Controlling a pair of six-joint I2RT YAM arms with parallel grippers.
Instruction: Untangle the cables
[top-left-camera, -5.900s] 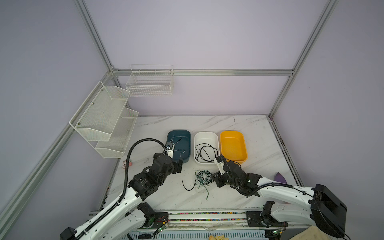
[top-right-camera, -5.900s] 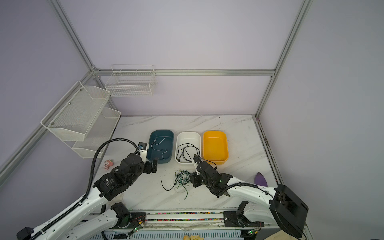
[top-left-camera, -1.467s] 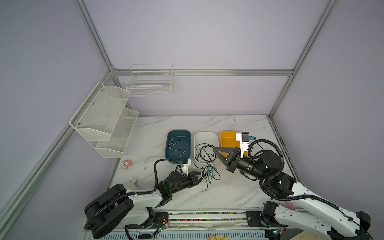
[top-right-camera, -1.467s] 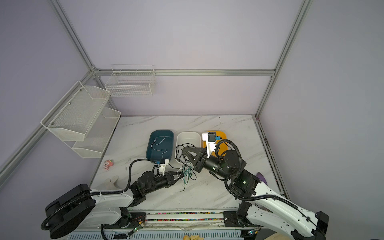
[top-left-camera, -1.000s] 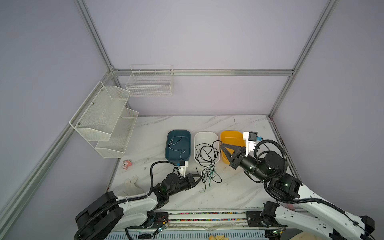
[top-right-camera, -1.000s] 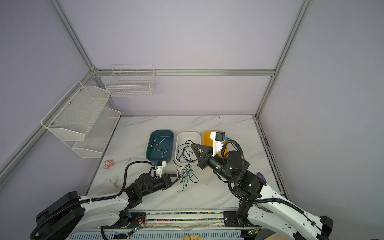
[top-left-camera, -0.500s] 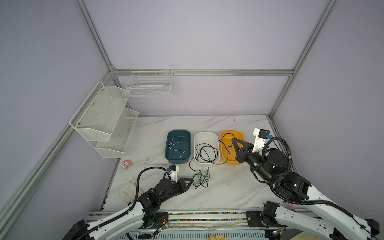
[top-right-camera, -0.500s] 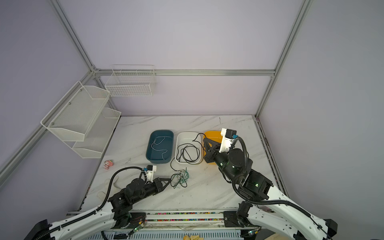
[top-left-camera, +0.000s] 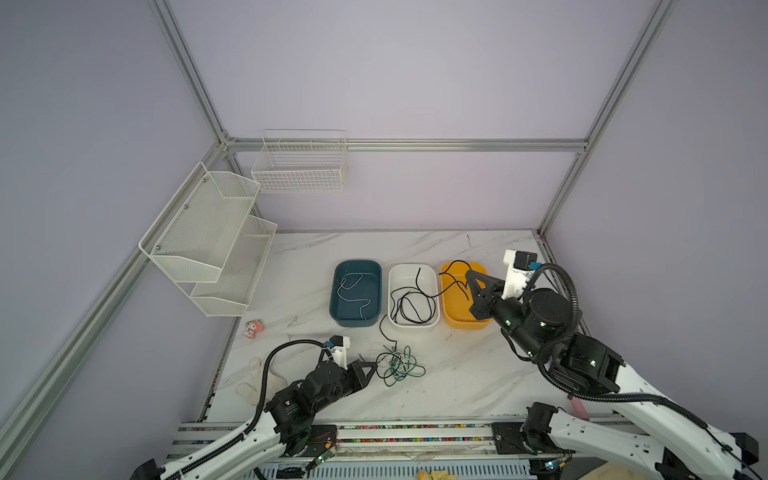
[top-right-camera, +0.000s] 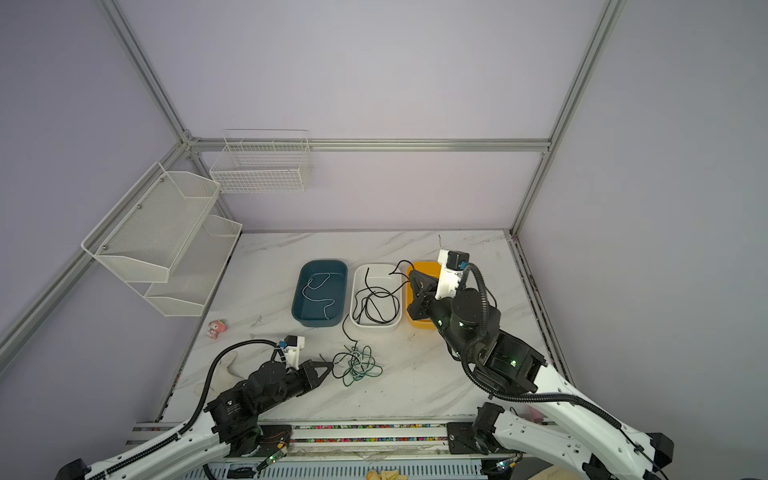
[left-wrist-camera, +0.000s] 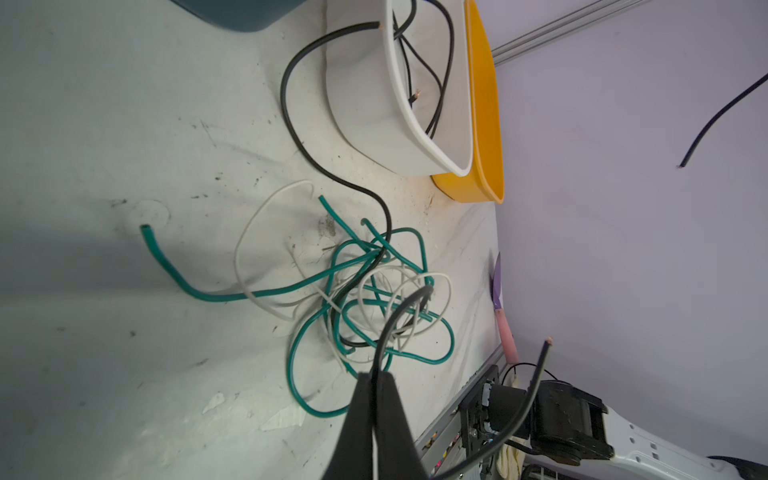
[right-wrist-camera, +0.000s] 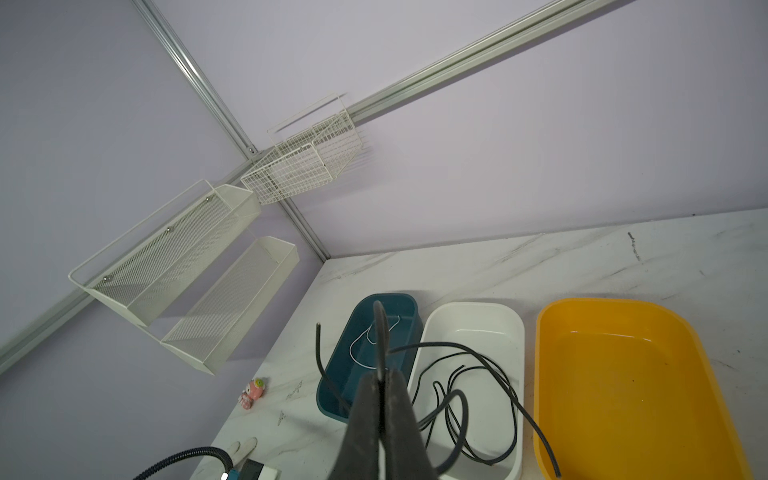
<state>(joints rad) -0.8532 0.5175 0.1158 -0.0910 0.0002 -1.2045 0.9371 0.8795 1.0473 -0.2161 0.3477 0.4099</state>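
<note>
Cables (top-left-camera: 400, 366) of green, white and black lie knotted on the worktop (top-left-camera: 478, 374) just in front of the white tray (top-left-camera: 413, 325), with more black ones coiled inside it. The left jaws are clenched on a black strand (left-wrist-camera: 399, 312) at the knot, and the right jaws grasp a black cable (right-wrist-camera: 440, 343) raised above the tray. Pulling apart slowly should stop the green loops from tightening. The marbled worktop is scuffed, and wire shelves (top-left-camera: 208, 232) hang on the lilac walls beyond the tray.

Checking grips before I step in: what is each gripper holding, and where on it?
Left gripper pinches a black cable beside the tangle. Right gripper pinches a second black cable near one end.
</note>
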